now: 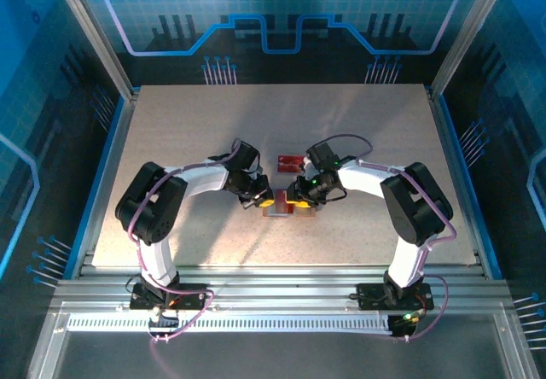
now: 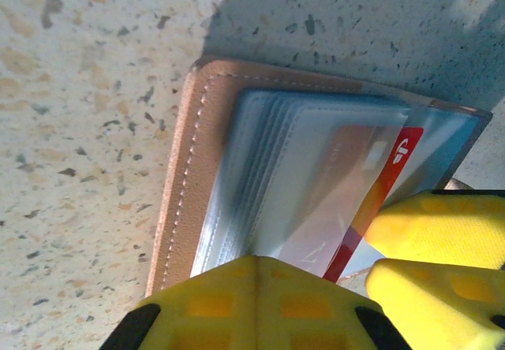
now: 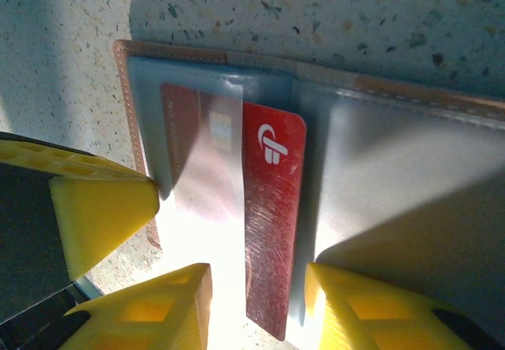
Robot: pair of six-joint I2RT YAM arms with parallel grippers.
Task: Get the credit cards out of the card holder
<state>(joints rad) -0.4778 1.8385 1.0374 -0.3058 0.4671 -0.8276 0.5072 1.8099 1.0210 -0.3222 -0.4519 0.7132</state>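
From above, we saw both arms reaching inward and meeting at the middle of the bench [image 1: 196, 123]. The card holder [image 1: 288, 212] lay open there, right under the two wrists, with the left fingers [image 1: 265, 200] on its left side and the right fingers [image 1: 296, 198] on its right. Just beyond them, a loose credit card [image 1: 293, 160] lay flat on the bench, apart from the holder.

Over to the left wrist, and we had the card holder [image 2: 185, 169] spread open on the bench [image 2: 79, 129]. Its tan stitched rim was on the left, with clear sleeves fanned across the inside. The left fingers [image 2: 237, 303] were pressed tight together, their tips at the near edge of the sleeves. We could not tell whether they pinched a sleeve or merely bore down on it. A credit card [image 2: 387, 192] poked out of the sleeves at a slant on the right, and the right fingers [image 2: 442, 232] sat just beside it.

On the right wrist, we got a close look. The credit card [image 3: 272, 232], red with a white logo, stuck partway out of its sleeve in the card holder [image 3: 394, 169]. The right fingers [image 3: 170, 310] stood apart, one along each long edge of the card. One was against the card and the other showed a strip of light between, so they were not clamped. One of the left fingers [image 3: 102, 204] sat at the holder's stitched edge.
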